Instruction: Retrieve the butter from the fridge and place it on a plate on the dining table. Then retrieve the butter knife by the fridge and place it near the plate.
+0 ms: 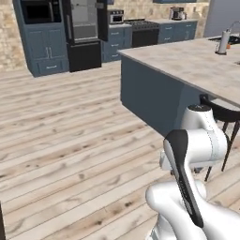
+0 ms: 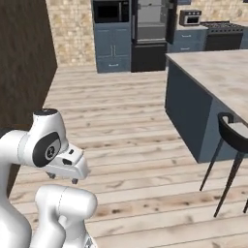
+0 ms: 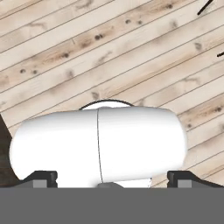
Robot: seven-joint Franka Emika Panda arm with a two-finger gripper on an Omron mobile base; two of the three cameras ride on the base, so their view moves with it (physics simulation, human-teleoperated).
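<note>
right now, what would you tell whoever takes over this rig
Tool: open, holding nothing, tucked low over the wood plank floor in the hand view.
Tall black fridge: far across the room against the back wall; its upper part looks pale, so a door may be open, too far to tell.
Marbled stone-top island on a blue base: to the right, with a dark stool beside it.
Done: nothing visible.
Left: fetch the butter, set it on the plate, then bring the knife.
</note>
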